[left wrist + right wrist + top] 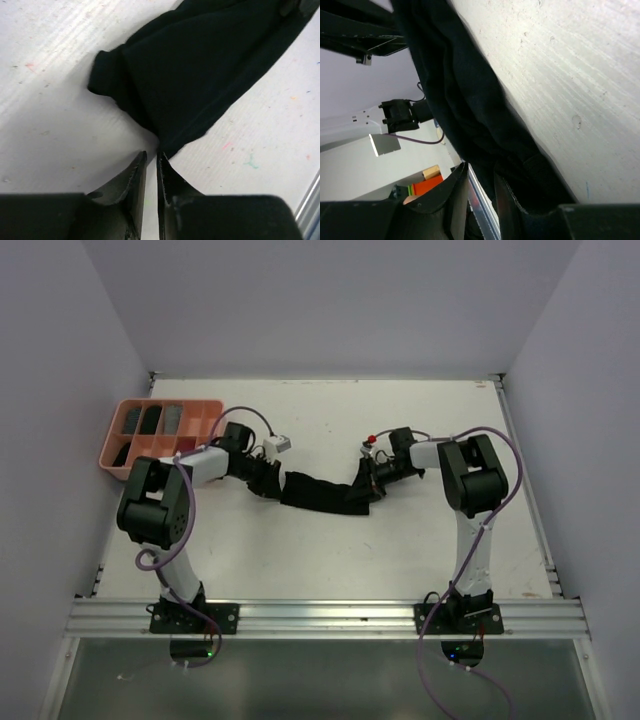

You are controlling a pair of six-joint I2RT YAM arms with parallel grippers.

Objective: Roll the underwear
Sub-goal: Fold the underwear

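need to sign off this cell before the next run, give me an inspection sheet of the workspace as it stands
surface: white table, faint specks and coloured marks, no spills seen
job's things: black underwear stretched out between the two claws
clutter: salmon-pink compartment tray at the far left, dark items in some compartments
grippers: left claw closed to a thin slit on the cloth's corner; right claw part open at the other end
cables: purple cables loop off both arms
surroundings: plain walls on three sides, metal rail along the near edge
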